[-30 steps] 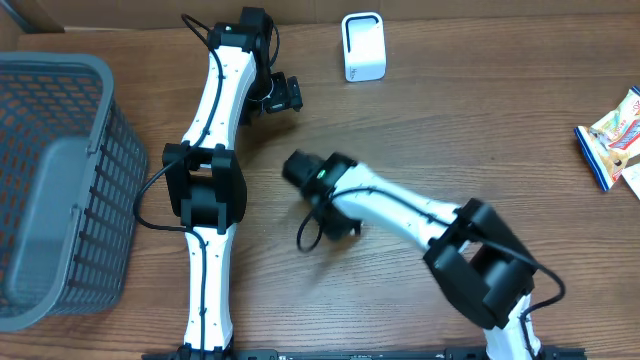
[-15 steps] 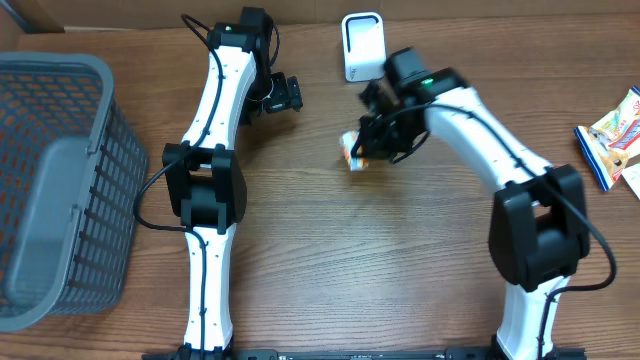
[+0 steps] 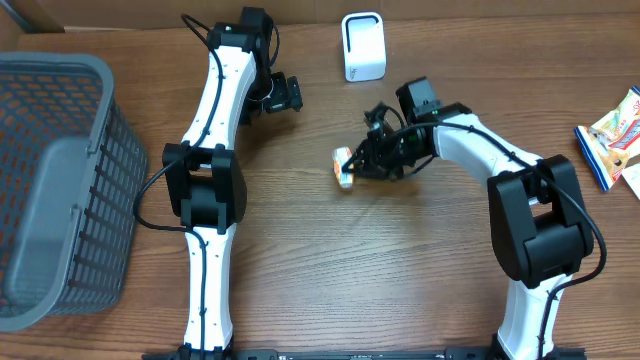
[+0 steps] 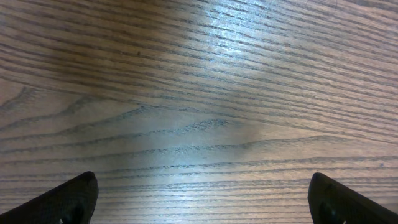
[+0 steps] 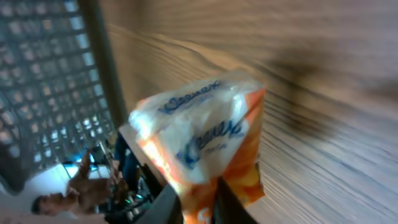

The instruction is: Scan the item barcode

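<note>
The right hand grasps the pack by one end over the surface. The scanner stands beyond it, and the left hand, spread wide, is off to its left. Only the right wrist view shows the Kleenex print, with the basket behind the pack.

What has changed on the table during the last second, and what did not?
The right gripper swung away from the robot toward the scanner with a tissue pack in its grip, then drew back slightly to the left; it holds the pack now. The left arm, basket and snack bag stayed put.
</note>
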`<act>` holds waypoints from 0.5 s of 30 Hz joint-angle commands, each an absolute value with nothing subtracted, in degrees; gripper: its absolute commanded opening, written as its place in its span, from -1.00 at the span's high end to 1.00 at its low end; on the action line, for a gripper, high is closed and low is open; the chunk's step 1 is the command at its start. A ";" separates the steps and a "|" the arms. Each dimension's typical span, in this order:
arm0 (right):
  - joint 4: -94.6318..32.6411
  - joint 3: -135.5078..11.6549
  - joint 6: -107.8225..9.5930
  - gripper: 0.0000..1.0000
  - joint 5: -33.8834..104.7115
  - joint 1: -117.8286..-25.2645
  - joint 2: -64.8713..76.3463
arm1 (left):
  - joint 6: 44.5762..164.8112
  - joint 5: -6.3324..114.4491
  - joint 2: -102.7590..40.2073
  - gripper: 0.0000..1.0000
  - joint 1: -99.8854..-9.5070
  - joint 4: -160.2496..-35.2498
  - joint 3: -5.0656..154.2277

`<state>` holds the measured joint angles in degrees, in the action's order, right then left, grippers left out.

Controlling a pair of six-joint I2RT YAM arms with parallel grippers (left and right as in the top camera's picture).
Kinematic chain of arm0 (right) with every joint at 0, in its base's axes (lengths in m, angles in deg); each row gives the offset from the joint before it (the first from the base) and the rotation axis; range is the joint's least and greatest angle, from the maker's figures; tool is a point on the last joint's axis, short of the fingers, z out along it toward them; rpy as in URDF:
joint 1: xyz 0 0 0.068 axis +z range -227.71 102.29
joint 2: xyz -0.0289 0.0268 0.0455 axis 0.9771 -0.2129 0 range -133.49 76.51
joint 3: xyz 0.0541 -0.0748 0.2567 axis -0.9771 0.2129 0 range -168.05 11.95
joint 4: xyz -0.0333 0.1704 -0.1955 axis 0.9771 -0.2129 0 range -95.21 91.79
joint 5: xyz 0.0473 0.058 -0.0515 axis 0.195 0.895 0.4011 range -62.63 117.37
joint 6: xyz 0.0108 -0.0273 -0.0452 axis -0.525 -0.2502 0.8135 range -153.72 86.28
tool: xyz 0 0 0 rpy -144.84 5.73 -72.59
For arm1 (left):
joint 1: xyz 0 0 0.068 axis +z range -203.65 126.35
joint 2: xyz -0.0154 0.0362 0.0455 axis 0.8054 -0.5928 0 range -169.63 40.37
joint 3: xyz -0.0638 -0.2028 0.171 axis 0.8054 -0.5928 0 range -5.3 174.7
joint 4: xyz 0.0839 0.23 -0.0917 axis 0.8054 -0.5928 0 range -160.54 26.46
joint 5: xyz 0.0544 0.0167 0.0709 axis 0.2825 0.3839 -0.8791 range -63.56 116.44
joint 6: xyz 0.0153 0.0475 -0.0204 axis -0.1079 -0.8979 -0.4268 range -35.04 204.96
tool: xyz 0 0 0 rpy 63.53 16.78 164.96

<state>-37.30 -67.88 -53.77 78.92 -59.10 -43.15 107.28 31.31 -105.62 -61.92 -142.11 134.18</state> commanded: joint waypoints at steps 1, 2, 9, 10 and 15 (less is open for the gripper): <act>-38.39 -66.64 -59.65 0.60 70.61 -60.59 -43.54 | 107.24 30.89 -105.86 -0.99 -62.29 -142.09 135.04; -39.49 -66.64 -59.74 0.54 67.73 -61.04 -43.54 | 107.24 30.87 -105.86 -0.99 -62.29 -142.09 135.04; -46.48 -67.38 -58.82 0.12 56.36 -65.77 -43.52 | 107.24 30.87 -105.86 -1.00 -62.29 -142.09 135.04; -47.99 -68.01 -58.78 0.12 54.90 -66.62 -43.52 | 107.24 30.89 -105.88 -1.00 -62.29 -142.09 135.04; -55.90 -73.30 -51.56 0.09 53.96 -69.24 -43.52 | 107.24 30.89 -105.86 -1.00 -62.29 -142.09 135.04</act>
